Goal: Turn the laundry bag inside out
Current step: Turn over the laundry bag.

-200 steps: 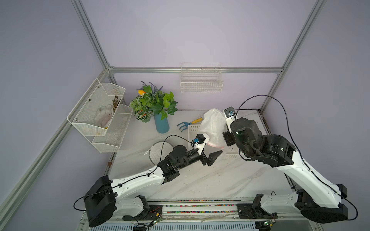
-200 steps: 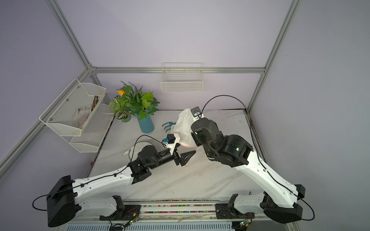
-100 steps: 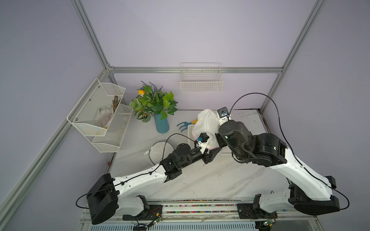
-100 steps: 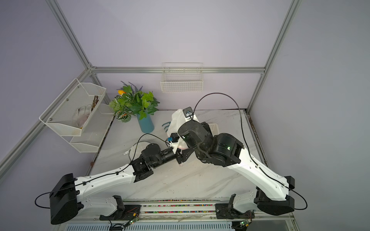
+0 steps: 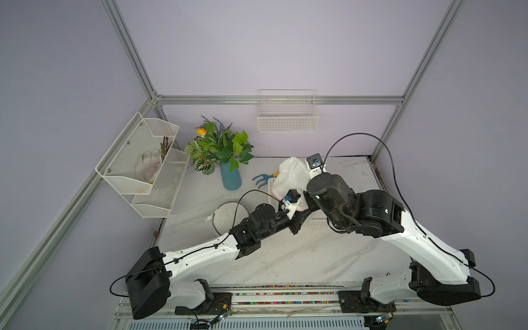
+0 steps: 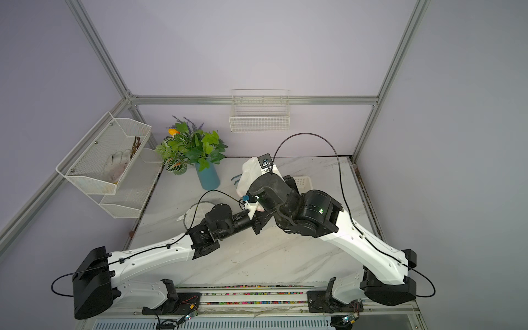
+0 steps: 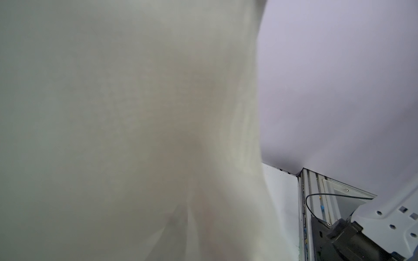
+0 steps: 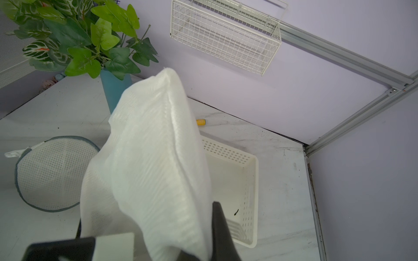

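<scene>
1. The table (image 5: 285, 257) is a pale marbled top. Your two arms meet over its middle.
2. Your right arm (image 5: 423, 245) rises from its base at the front edge with the elbow high. It bends inward, and its wrist aims toward the back wall.
3. Your left arm (image 5: 200, 255) runs low and almost straight from the other front corner toward the middle. Its wrist is tucked just under the right arm's wrist.
4. The laundry bag (image 5: 289, 177) is white mesh and is lifted off the table. It stands up from the right arm's tip like a puffed pillow, above the near end of the white basket (image 8: 250, 178) and near the blue vase (image 5: 230, 178). In the left wrist view the laundry bag (image 7: 124, 124) is a blur against the lens and fills most of the picture.
5. A round mesh pouch (image 8: 52, 174) lies flat on the table on the left arm's side, apart from the bag.
6. Your right gripper (image 8: 212, 228) is clamped tight on the bag's lower end. One black finger (image 8: 220, 230) shows beside the fabric, and the other is hidden behind it.
7. Your left gripper (image 5: 296, 224) sits at the bag's lower end, just beside the right gripper. Fabric and the right arm hide its jaws, so you cannot tell whether they are apart or together, or whether they have any mesh.
</scene>
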`<state>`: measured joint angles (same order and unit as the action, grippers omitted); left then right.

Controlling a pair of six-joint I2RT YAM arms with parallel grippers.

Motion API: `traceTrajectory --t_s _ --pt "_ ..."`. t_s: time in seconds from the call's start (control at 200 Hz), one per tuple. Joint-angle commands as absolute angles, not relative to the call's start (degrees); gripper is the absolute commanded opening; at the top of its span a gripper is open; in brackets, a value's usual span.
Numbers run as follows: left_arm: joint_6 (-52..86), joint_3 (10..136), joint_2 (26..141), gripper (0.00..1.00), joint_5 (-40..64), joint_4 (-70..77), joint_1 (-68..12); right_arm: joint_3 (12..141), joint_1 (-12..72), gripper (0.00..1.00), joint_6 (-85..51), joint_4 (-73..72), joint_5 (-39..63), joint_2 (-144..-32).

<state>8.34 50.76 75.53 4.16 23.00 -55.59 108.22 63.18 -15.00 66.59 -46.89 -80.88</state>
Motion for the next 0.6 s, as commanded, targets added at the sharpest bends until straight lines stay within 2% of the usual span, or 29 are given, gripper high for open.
traceTrajectory --t_s 0.0,0.13,0.25,0.36,0.505,0.596 --pt "8.8 53.0 75.9 0.17 3.1 24.6 -55.8 108.9 63.7 0.00 -17.0 67.4 -46.1 -80.5" --pt "8.7 52.6 75.4 0.00 3.6 23.8 -55.8 108.1 63.6 0.00 -17.1 67.4 -45.1 -79.4" --pt "9.2 51.2 73.5 0.00 5.1 22.4 -55.8 106.2 61.7 0.00 -17.3 67.3 -40.8 -78.0" --pt "11.9 49.6 71.2 0.00 7.9 20.7 -55.6 102.0 57.1 0.00 -18.7 67.0 -31.1 -76.3" --pt "20.8 46.9 68.6 0.00 15.9 21.4 -54.5 95.7 51.6 0.16 -19.2 64.1 -15.8 -74.3" --pt "25.8 45.0 67.4 0.00 19.1 23.9 -53.9 93.8 49.0 0.31 -19.5 62.5 -8.8 -74.1"
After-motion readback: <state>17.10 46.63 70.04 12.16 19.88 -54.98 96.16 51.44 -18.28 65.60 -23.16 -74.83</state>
